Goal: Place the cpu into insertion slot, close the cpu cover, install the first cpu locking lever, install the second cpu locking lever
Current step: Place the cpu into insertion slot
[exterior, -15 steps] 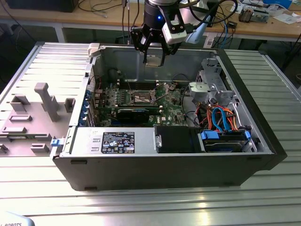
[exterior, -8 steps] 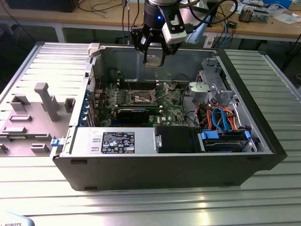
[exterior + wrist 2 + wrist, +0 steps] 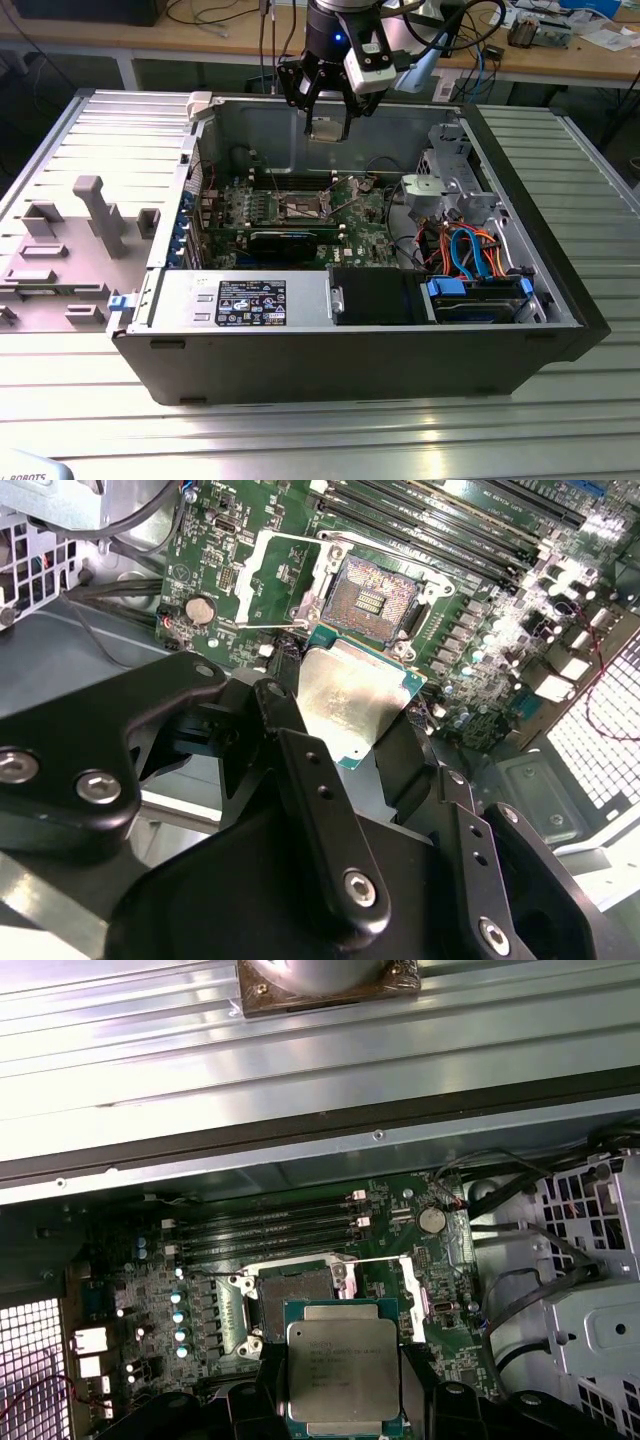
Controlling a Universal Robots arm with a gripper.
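The arm [image 3: 335, 30] comes in from above with its wrist pointing straight down, and the tool [image 3: 328, 128] hangs in the air. The tool's black fingers [image 3: 285, 712] press against two opposite edges of the cpu [image 3: 352, 698], holding it flat with its metal top facing the wrist.

1. The desk [image 3: 320, 430] beneath me is silvery metal, ribbed in long parallel slats [image 3: 300, 1070].
2. Light lies in pale glare patches [image 3: 430, 415] on the near part of it in the exterior view.
3. On the exterior view's left, a grey moulded tray [image 3: 60, 260] with upright blocks rests on the desk.
4. Behind stands a wooden bench [image 3: 180, 42], strewn with cables [image 3: 215, 14] and dark underneath.
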